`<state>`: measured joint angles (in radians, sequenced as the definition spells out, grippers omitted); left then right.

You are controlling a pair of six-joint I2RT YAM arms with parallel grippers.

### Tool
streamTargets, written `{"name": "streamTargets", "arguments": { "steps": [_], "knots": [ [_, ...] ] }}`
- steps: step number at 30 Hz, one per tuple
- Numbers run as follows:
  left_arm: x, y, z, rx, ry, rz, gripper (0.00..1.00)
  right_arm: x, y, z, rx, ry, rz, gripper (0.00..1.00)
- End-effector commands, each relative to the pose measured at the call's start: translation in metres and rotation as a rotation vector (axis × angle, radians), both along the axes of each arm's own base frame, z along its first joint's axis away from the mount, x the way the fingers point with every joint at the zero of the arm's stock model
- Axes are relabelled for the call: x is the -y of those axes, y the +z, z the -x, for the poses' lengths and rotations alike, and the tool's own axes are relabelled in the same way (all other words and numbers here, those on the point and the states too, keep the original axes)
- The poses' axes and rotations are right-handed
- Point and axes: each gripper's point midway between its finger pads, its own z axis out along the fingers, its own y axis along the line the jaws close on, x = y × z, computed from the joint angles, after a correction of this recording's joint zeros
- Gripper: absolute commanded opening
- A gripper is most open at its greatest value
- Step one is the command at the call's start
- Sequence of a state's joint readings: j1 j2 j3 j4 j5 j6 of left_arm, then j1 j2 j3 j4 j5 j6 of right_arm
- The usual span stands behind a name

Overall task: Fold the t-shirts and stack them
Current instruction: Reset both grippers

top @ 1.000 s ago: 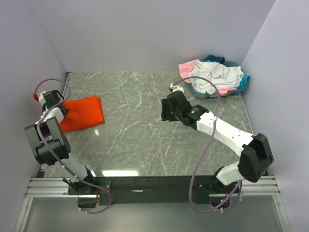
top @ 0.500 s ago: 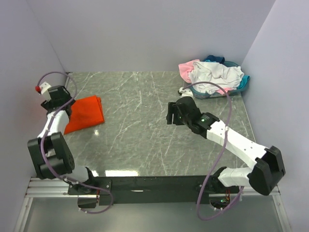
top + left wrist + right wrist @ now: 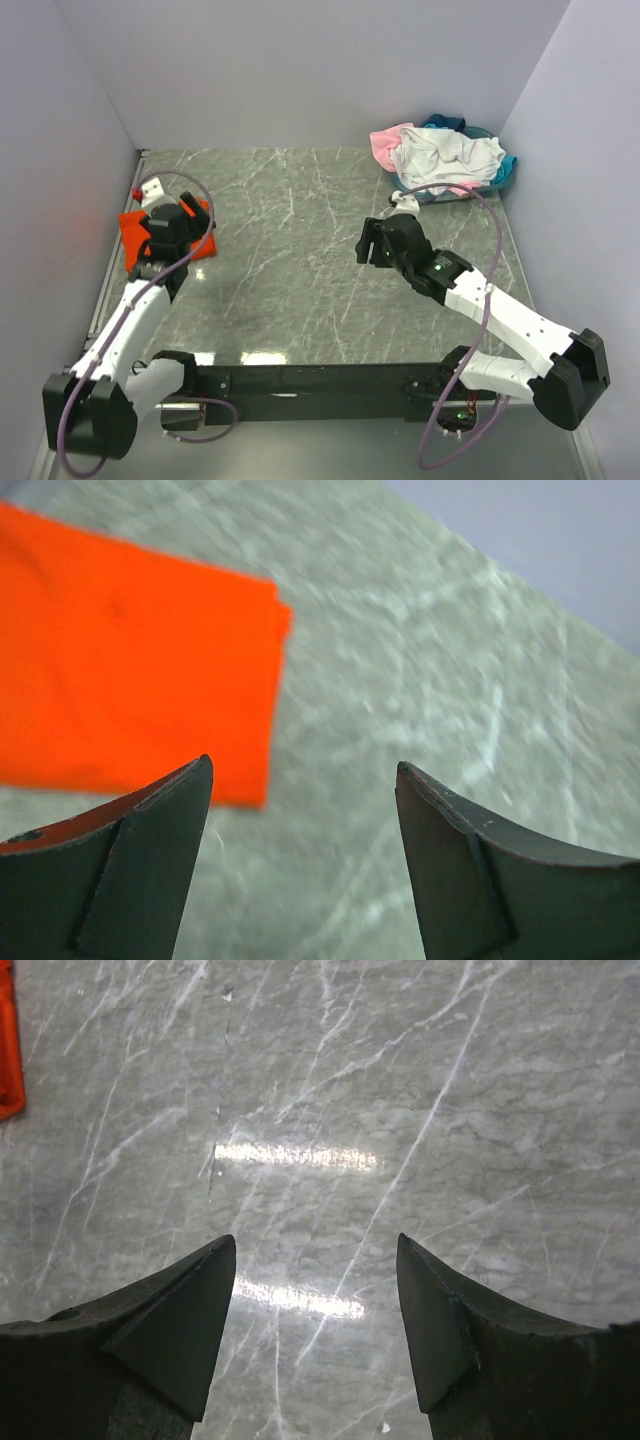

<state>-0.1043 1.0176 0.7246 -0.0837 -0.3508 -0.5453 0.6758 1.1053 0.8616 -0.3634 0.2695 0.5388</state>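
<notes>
Left claw (image 3: 303,775) jaws apart, empty, folded orange shirt (image 3: 130,670) ahead to its left. Right claw (image 3: 315,1250) apart, empty, over table (image 3: 420,1090); shirt pile (image 3: 440,158) well behind it.

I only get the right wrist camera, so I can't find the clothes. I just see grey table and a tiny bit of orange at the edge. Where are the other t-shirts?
Observer: They lie in a heap at the far right corner of the table, white on top with pink and teal peeking out.
Operator: Is the other arm holding that orange thing?
Observer: No. The left gripper hangs open close to the orange t-shirt and grips nothing.
</notes>
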Motion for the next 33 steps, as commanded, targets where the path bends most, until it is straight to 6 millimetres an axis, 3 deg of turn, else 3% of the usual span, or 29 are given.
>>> {"name": "streamTargets", "arguments": {
  "steps": [1,6,11,14,16,18,25,33],
  "knots": [
    [0.029,0.001,0.022,0.025,-0.086,0.083,0.8,0.008,0.011,0.003,0.037,-0.041,-0.045,0.72],
    [0.053,-0.007,0.049,-0.001,-0.175,0.139,0.8,0.017,0.014,0.014,0.05,-0.048,-0.059,0.72],
    [0.077,-0.013,0.058,-0.033,-0.305,0.194,0.8,0.025,0.016,0.023,0.076,-0.047,-0.076,0.72],
    [0.091,-0.007,0.059,-0.034,-0.384,0.212,0.8,0.029,0.012,0.026,0.081,-0.05,-0.076,0.72],
    [0.115,-0.002,0.063,-0.028,-0.523,0.252,0.81,0.031,0.009,0.027,0.078,-0.057,-0.068,0.72],
    [0.127,0.005,0.066,-0.037,-0.591,0.271,0.8,0.034,0.004,0.029,0.07,-0.062,-0.058,0.72],
    [0.131,0.024,0.071,0.017,-0.642,0.261,0.82,0.043,-0.003,0.033,0.077,-0.079,-0.042,0.72],
    [0.126,0.026,0.076,0.049,-0.615,0.257,0.84,0.049,0.004,0.035,0.102,-0.101,-0.052,0.72]
  ]
}}
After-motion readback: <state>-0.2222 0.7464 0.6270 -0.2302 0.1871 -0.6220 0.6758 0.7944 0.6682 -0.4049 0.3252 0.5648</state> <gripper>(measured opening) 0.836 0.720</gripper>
